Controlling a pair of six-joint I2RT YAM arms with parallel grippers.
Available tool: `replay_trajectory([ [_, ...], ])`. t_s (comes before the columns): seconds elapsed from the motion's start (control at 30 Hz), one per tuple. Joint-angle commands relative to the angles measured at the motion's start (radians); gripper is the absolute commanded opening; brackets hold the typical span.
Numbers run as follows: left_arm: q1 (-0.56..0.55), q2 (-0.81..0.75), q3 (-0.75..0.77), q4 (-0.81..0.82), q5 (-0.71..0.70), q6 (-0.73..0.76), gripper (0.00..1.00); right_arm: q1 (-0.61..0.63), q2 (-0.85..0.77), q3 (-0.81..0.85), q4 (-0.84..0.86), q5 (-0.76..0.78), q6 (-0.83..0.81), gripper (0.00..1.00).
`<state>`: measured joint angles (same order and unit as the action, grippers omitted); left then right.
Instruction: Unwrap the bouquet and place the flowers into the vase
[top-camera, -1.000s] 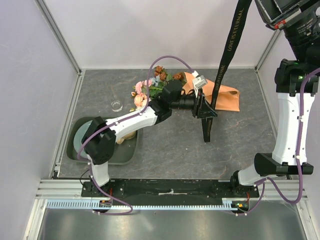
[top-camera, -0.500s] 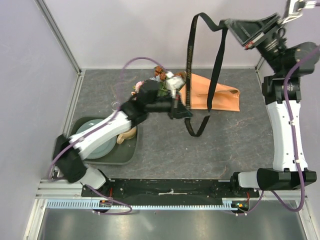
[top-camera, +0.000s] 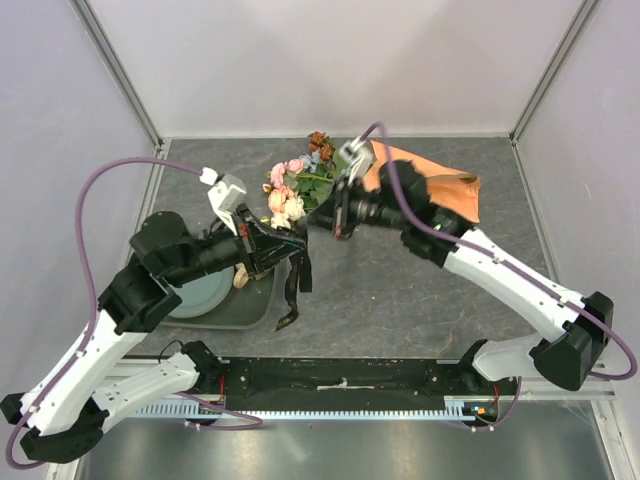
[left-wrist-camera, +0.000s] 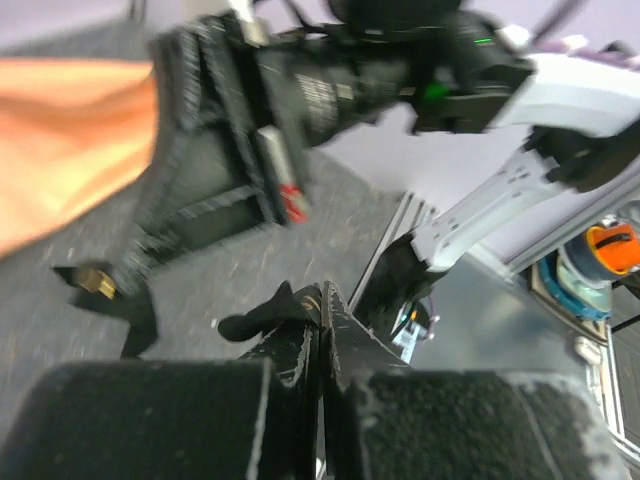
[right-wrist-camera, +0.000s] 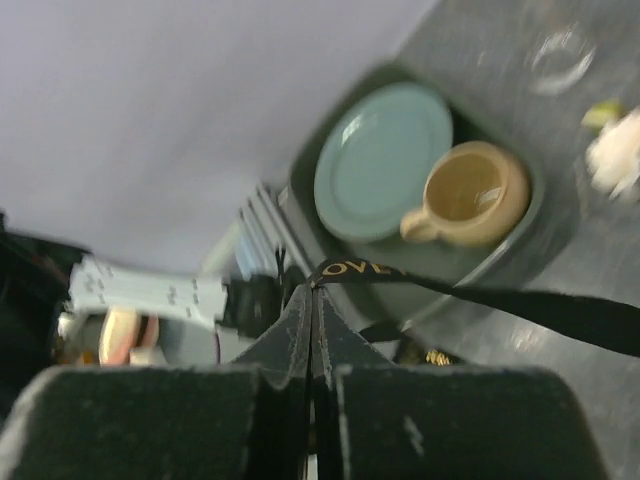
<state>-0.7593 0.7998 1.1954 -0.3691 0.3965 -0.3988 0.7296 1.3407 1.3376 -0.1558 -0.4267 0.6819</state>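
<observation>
Pinching black ribbon (right-wrist-camera: 520, 305) in right pincer (right-wrist-camera: 315, 285); gold "OVE" legible (rest unreadable).

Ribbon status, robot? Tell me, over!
Right claw shut on black lettered ribbon. Left claw shut on it too. Pink and cream artificial flowers lie on grey table by orange-tan paper wrap.

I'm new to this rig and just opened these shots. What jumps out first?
A black ribbon held in the middle between both arms, with the left end effector and the right end effector each pinched shut on it. Behind them lie the colourful flowers, orange paper to their right.
</observation>
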Motion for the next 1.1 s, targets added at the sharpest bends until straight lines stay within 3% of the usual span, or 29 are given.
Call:
replay_trajectory([
  [0.0,0.0,-0.045,-0.072,-0.1,-0.107,-0.034,0.02,0.18,-0.043,-0.078,0.012,0.158,-0.104,0.0],
  [0.27,0.0,-0.024,-0.111,-0.08,-0.108,-0.07,0.02,0.292,-0.075,-0.446,0.355,0.166,0.105,0.0],
  [0.4,0.0,-0.013,-0.181,-0.068,-0.14,-0.112,0.02,0.295,-0.051,-0.561,0.4,0.206,0.149,0.0],
  [0.73,0.0,0.076,-0.327,-0.079,-0.364,-0.15,0.02,0.295,0.09,-0.649,0.475,0.189,0.202,0.0],
  [1.07,0.003,0.317,-0.369,-0.047,-0.418,-0.14,0.02,0.297,0.198,-0.658,0.463,0.181,0.148,0.0],
])
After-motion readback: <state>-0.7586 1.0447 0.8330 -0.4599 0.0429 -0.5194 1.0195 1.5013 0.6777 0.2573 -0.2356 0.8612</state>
